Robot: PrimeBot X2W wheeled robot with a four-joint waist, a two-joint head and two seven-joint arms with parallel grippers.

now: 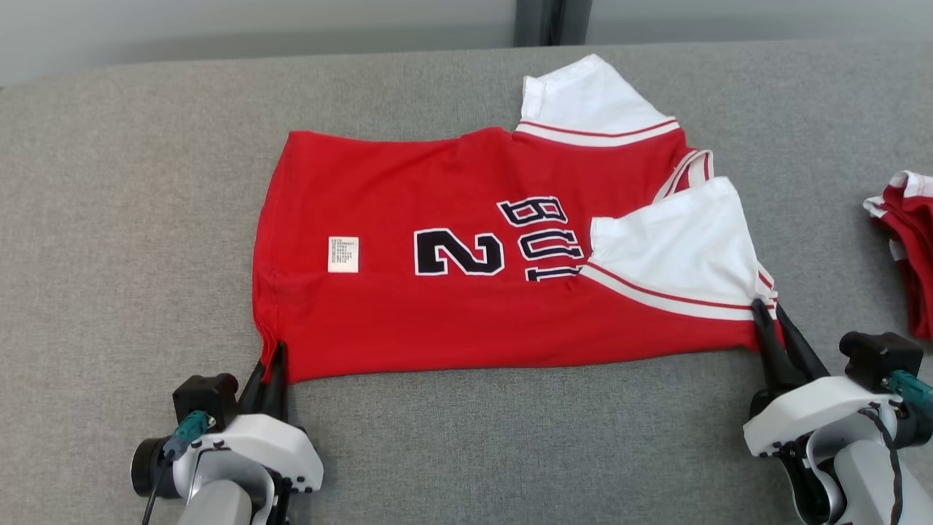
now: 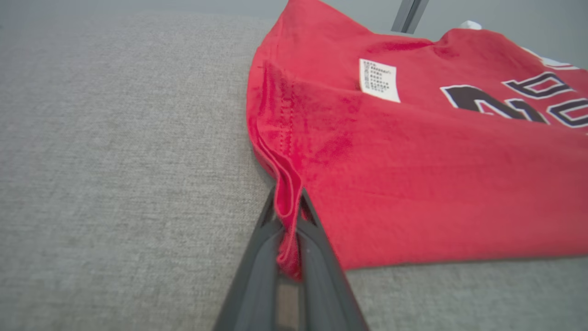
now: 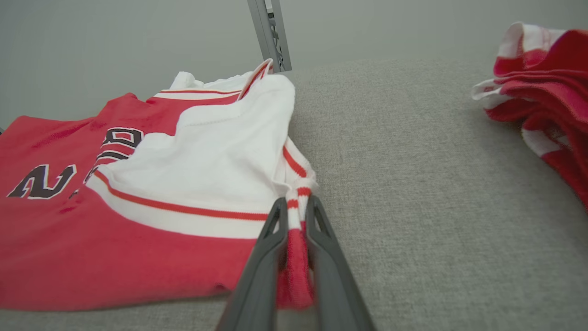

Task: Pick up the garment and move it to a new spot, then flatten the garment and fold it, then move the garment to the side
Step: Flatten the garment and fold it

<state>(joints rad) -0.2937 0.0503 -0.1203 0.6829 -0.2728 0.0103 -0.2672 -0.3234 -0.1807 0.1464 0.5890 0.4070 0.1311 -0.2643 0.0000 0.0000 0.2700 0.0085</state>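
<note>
Garment corners are taken up first: the red short-sleeved knit jersey with white shoulder panels point(image 1: 452, 328) is pinched at its two near corners. The left hand point(image 1: 273, 364) is closed on the hem-side corner, and in the left wrist view a bunched ridge of red cloth is squeezed between its dark fingers point(image 2: 257, 276). The right hand point(image 1: 765, 310) is closed on the shoulder-side corner, where a striped red-and-white edge is clamped between its fingers point(image 3: 262, 276).

The cloth is judged to be soft, light and limp, not fragile. It can be expected to sag between the two holds when lifted, and stacked layers may slide apart unless all are caught together. Corners and seamed edges are therefore judged the best places to grip, with the near edge kept taut between the hands.

The garment is spread sideways and mostly flat on the grey cloth-covered tabletop point(image 1: 109, 219), hem toward the robot's left and neck toward its right. A black, white-outlined numeral "2" point(image 1: 459, 252) is in full view, and some lettering is partly covered by a white sleeve folded over the chest point(image 1: 678, 248). Another white sleeve point(image 1: 590, 95) juts out at the far edge. A small white printed label point(image 1: 343, 254) is seen near the hem. A separate heap of red-and-white cloth point(image 1: 907, 240) lies well apart at the right.
</note>
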